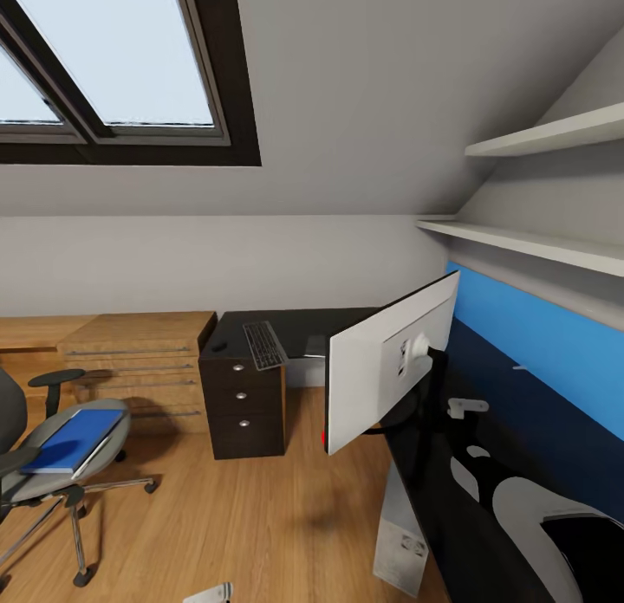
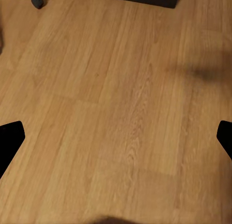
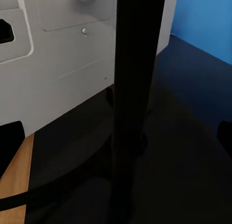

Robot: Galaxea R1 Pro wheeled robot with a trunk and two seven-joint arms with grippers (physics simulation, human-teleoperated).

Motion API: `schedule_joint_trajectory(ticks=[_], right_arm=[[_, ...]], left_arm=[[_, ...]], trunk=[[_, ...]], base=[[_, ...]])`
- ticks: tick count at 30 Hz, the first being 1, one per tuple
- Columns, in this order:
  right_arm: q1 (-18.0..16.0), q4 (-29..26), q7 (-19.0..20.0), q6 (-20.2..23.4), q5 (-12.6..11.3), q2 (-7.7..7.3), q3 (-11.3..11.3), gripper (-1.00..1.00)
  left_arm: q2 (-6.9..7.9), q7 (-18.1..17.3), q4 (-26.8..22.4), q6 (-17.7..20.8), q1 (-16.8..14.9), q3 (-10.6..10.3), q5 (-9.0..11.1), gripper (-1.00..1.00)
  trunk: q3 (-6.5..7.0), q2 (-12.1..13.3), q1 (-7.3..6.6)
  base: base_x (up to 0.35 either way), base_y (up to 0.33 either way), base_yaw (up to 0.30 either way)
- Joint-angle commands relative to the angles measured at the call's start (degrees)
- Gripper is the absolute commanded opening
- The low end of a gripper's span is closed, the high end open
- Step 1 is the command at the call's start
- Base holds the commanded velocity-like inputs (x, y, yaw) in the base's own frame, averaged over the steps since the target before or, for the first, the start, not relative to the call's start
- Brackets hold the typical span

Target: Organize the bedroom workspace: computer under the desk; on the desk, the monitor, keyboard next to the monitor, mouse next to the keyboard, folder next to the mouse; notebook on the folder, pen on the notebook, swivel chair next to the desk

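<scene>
Found the right gripper [image 3: 116, 137] down at the monitor [image 1: 390, 373], fingers [image 3: 10, 137] spread wide on either side of its thin black stand [image 3: 137, 89], gripping nothing. Saw no contact with the stand. Noted the left gripper [image 2: 116, 142] away from the monitor, over bare wood floor [image 2: 121, 113], fingers [image 2: 9, 142] likewise spread and empty.

Located the monitor on the table [image 1: 347, 321], silver-grey back toward the head camera, panel right at the table's floor-side edge. Spotted the keyboard [image 1: 263, 345] on the same table well beyond the monitor, above the drawer unit [image 1: 243, 404]. Made out a small dark lump, probably the mouse [image 1: 218, 346], just past the keyboard. Left the folder [image 1: 71, 438] unmoved on the swivel chair [image 1: 52, 447], far across the floor from the monitor.

Risks, as judged:
- Could tip the tall panel off the edge if clamped low on the stand and dragged, given the high centre of mass.
- Could let the smooth, thin pole slip or twist in the grip.
- Could bump the panel back with the wrist, given how tight it was in there.
- Could sweep the keyboard off if the monitor slid that way.

Writing: found a pale box [image 1: 400, 534] under the table below the monitor, probably the computer, with a sticker too small to read. Read no brand on the monitor back, just a port recess [image 3: 7, 33] and a screw [image 3: 84, 30].
</scene>
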Motion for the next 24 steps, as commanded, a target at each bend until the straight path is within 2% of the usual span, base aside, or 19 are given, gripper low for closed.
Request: schedule_joint_trajectory(ticks=[1,4,24], right_arm=[[0.0,0.0,-0.2,-0.2,-0.5,-0.01,0.5,1.0],[0.0,0.1,-0.3,-0.1,-0.5,-0.02,0.5,1.0],[0.0,0.1,-0.5,0.2,-0.5,-0.1,0.4,1.0]], left_arm=[[0.06,0.4,0.0,-0.4,-0.1,-0.4,0.6,1.0],[0.06,0.4,-0.2,-0.4,-0.1,-0.3,0.7,1.0],[0.04,0.4,-0.5,-0.3,-0.1,0.0,0.9,1.0]], trunk=[[-0.08,-0.1,0.01],[-0.08,-0.1,0.01],[-3.67,-8.1,4.4]], base=[[0.005,0.0,0.0],[0.004,0.0,0.0],[0.0,0.0,0.0]])
